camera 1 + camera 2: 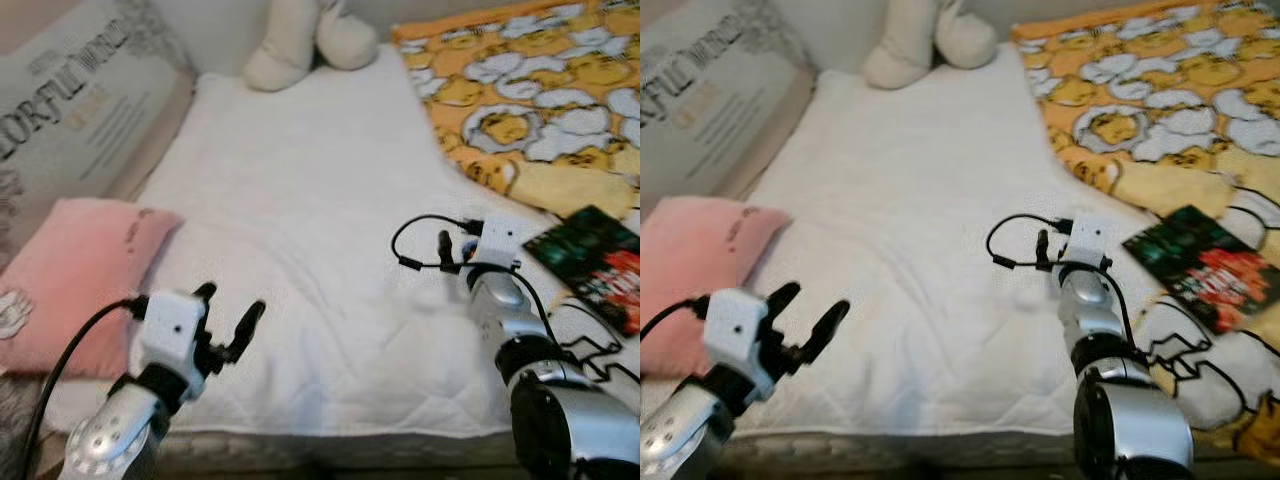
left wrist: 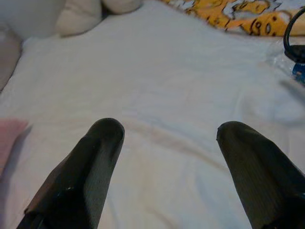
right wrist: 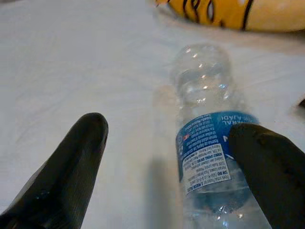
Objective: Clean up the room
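Right pincer (image 3: pixel 167 162) is spread wide over the white bed (image 1: pixel 300 220), near the bed's right side, and holds nothing. A clear plastic bottle (image 3: pixel 209 138) with a blue label lies on its side on the mattress; one finger sits over the labelled part, the other stands well to the side, so the bottle is off-centre in the gap. Judged step: taking up the bottle. To do it well, shift the pincer sideways until the bottle lies midway, set the fingers across its width at the label, lower to the mattress, then close gently, since thin plastic may buckle or roll on soft bedding. Left pincer (image 1: pixel 232 318) is spread and empty above the near edge of the bed. A dark booklet (image 1: pixel 592 262) lies on the yellow blanket (image 1: pixel 540 90) near the right edge; a pink pillow (image 1: pixel 70 270) sits at the left edge.
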`<state>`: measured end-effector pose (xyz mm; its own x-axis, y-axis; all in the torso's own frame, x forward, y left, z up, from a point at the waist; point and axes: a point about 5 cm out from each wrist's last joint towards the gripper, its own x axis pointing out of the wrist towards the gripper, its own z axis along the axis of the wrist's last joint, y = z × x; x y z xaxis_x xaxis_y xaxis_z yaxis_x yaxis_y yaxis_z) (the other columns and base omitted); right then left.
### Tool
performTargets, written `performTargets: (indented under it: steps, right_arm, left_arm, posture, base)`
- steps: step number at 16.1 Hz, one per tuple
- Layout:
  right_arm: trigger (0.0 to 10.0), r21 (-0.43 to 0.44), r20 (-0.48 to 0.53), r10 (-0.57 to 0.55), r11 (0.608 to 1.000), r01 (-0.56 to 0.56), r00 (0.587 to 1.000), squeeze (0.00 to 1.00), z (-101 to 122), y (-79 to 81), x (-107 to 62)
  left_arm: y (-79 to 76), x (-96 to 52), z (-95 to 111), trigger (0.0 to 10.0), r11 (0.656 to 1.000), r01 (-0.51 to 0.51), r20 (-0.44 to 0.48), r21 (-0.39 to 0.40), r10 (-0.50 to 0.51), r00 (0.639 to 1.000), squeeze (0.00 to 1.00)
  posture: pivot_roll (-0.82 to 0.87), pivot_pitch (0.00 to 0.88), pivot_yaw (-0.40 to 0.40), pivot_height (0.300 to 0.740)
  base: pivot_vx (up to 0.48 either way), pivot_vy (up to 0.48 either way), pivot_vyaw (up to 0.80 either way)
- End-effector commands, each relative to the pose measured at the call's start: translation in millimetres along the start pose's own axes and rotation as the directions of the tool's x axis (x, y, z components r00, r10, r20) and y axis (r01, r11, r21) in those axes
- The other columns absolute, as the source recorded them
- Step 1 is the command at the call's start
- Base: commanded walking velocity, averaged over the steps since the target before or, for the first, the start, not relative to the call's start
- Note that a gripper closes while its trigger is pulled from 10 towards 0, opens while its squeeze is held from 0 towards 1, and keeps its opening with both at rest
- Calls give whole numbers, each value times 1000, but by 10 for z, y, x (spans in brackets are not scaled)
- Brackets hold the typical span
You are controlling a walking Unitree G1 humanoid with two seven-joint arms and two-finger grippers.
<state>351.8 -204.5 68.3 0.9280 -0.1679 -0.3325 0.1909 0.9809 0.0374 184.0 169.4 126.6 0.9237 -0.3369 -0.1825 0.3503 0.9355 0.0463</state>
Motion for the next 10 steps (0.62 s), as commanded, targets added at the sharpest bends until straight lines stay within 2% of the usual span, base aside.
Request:
performTargets:
  steps: [1,3,6,10]
  right_arm:
    - [10000,26,-26,-7,1000,8,1000,0,-33,47,2]
    - [10000,-8,-14,-65,998,65,998,0,-12,-1,5]
    - [10000,-45,28,-80,996,81,996,0,39,-29,9]
    - [10000,-44,21,-131,990,132,991,0,7,-139,-3]
  left_arm:
    - [42,-47,52,10000,1000,-17,0,16,17,1000,0]
    - [45,-69,62,10000,1000,-22,-6,13,23,1000,0]
    - [29,-92,51,10000,1000,-25,-21,7,25,999,0]
    - [21,-62,59,10000,1000,-13,-27,2,13,1000,0]
  posture:
    - [95,70,228,731]
    - [103,75,225,731]
    - [95,78,228,731]
    - [84,78,235,731]
  base:
    - [0,0,0]
    - [0,0,0]
    - [0,0,0]
    - [0,0,0]
